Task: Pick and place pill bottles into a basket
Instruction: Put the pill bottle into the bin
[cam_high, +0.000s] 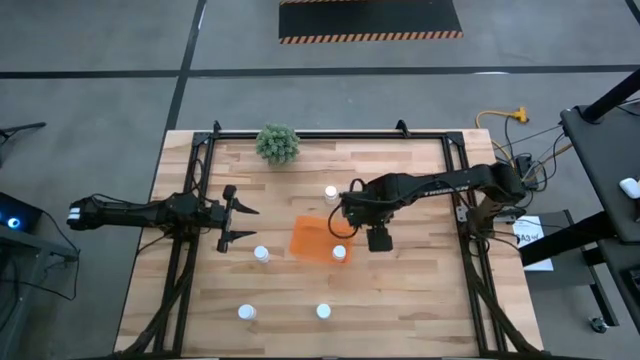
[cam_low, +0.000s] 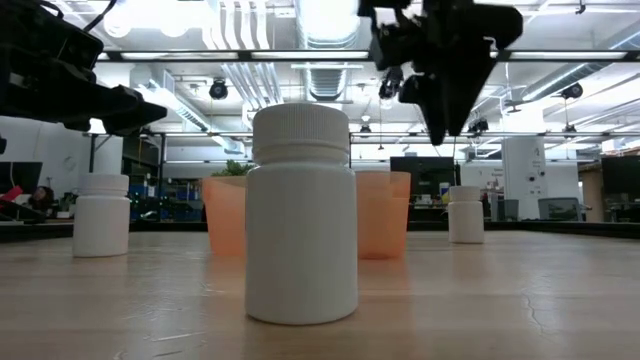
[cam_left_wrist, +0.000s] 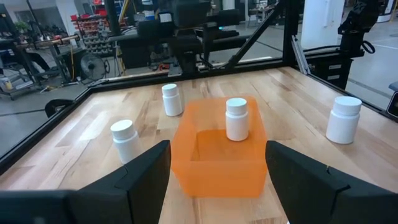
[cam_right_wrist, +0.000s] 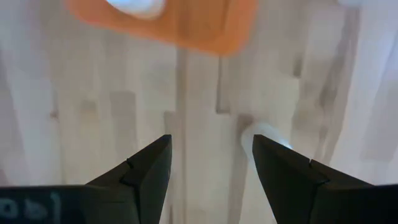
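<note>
1. Two grippers show. The right gripper (cam_high: 350, 203) hangs above the counter, just beside the far right corner of the small bright orange rectangular basket (cam_high: 312, 240); its two dark fingers (cam_right_wrist: 146, 171) stand apart with nothing between them.
2. In the right wrist view one small round white-capped pill bottle (cam_right_wrist: 264, 138) lies on the wood below that gripper, close to one finger.
3. The left gripper (cam_high: 243, 223) waits at the left part of the light wooden counter (cam_high: 420, 300), its fingers spread wide and empty, pointing to the basket.
4. One pill bottle (cam_high: 339, 253) stands at the near right corner of the basket, inside it.
5. Four other bottles stand on the counter: one (cam_high: 331, 192) beyond the basket, one (cam_high: 261, 254) on its left, two (cam_high: 246, 312) (cam_high: 323, 311) near the front edge.
6. A green bushy plant (cam_high: 277, 143) stands at the far edge.
</note>
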